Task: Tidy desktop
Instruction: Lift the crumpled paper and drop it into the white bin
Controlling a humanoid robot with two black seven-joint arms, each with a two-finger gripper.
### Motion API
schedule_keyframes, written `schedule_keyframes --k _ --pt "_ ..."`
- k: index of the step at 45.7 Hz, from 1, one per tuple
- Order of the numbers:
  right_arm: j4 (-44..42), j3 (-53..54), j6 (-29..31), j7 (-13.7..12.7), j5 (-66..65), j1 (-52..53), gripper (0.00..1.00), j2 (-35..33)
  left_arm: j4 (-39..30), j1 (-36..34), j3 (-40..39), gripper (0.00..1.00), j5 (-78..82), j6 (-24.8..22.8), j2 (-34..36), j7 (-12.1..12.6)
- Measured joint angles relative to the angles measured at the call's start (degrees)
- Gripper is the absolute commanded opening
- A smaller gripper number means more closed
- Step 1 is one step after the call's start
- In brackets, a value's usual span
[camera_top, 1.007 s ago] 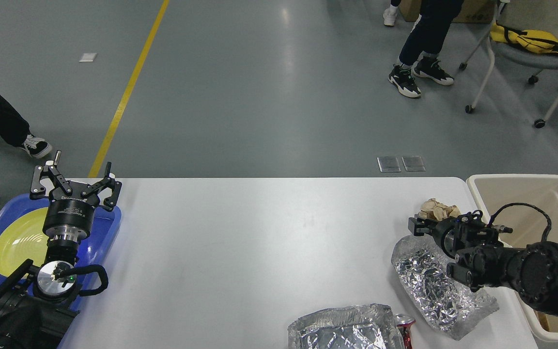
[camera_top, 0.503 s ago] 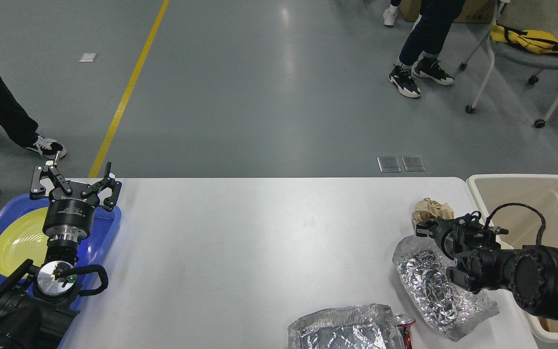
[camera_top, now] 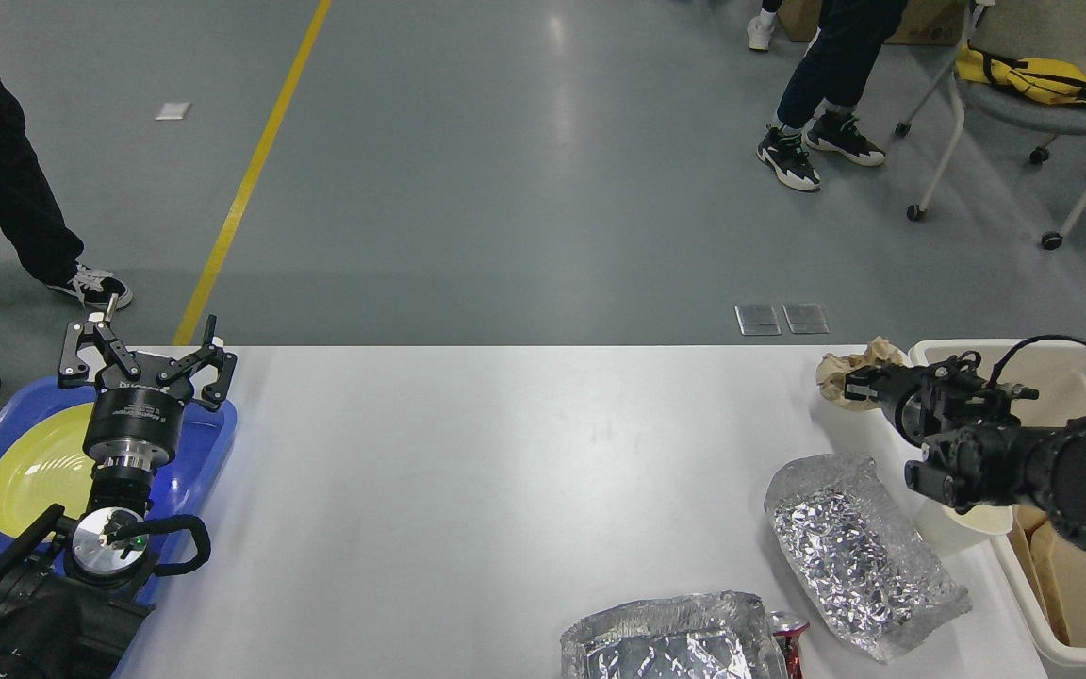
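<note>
The white desktop (camera_top: 505, 471) fills the lower half of the head view. My right gripper (camera_top: 850, 388) hangs above its far right corner, shut on a crumpled brown paper ball (camera_top: 859, 363), right beside the beige bin's far-left corner. Over the blue tray (camera_top: 208, 443) at the left edge, my left gripper (camera_top: 142, 356) stands open and holds nothing. Two crumpled foil pieces lie on the desktop, one at the right (camera_top: 859, 552) and one at the front edge (camera_top: 666, 641). A red can (camera_top: 788, 627) lies between them.
The beige bin (camera_top: 1024, 354) stands off the desktop's right end with cardboard inside. A white cup (camera_top: 962, 528) sits under my right arm. A yellow plate (camera_top: 34, 462) lies in the blue tray. People and a wheeled chair (camera_top: 1024, 104) stand on the floor beyond.
My right gripper has risen and moved back and right with the paper ball, from beside the right foil piece to the bin's corner. The left arm has not moved.
</note>
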Motion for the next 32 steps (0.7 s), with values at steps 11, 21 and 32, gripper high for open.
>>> schedule_keyframes --k 11,21,32 --pt "16.5 0.2 1.7 1.1 0.0 17.8 0.00 -9.7 0.0 0.0 0.0 0.97 0.0 0.0 0.0 0.0" --pt "34.5 0.3 17.8 4.9 0.0 43.1 0.00 -16.9 0.0 0.0 0.0 0.97 0.0 0.0 0.0 0.0" --pt "53.8 2.1 41.4 6.3 0.0 65.0 0.00 -20.2 0.0 0.0 0.0 0.97 0.0 0.0 0.0 0.0"
